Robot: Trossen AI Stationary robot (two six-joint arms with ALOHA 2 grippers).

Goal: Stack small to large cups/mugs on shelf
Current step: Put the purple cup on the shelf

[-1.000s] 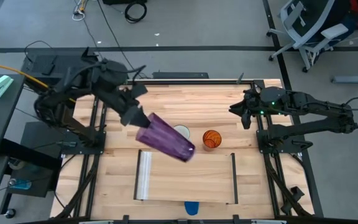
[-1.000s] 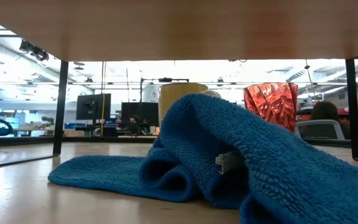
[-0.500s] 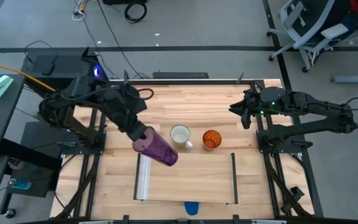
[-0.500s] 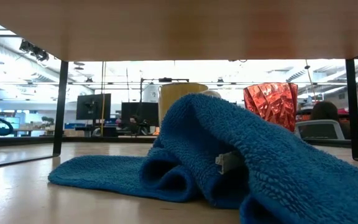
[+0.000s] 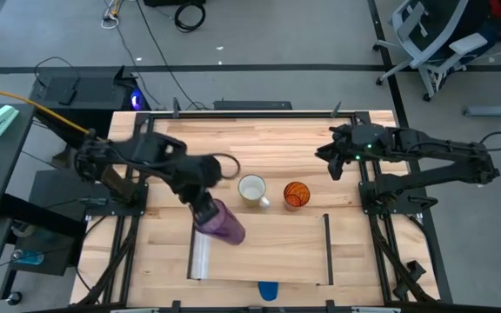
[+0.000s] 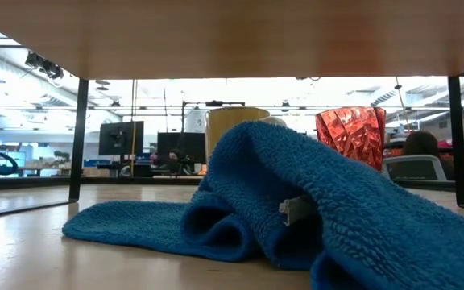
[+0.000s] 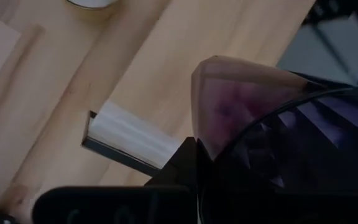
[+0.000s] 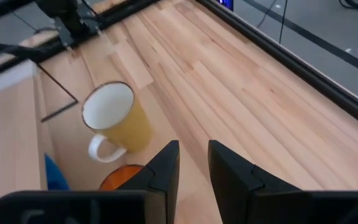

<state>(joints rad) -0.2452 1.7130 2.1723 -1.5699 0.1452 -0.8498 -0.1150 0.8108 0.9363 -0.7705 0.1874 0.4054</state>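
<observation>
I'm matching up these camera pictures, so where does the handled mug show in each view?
High view: mug at table centre.
Low view: yellowish cylinder behind the blue towel.
Left wrist view: probably the pale rim cut off at the edge.
Right wrist view: left of centre.
Shared landmark: orange tumbler beside it, except in left wrist.

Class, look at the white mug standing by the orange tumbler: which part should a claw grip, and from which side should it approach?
Probably the rim, from above. The white mug stands upright with its mouth open to the top, so one finger could go inside and one outside the wall. Its handle points toward the orange tumbler close beside it, so grip the rim on the side away from them. The right claw is open and free.
</observation>
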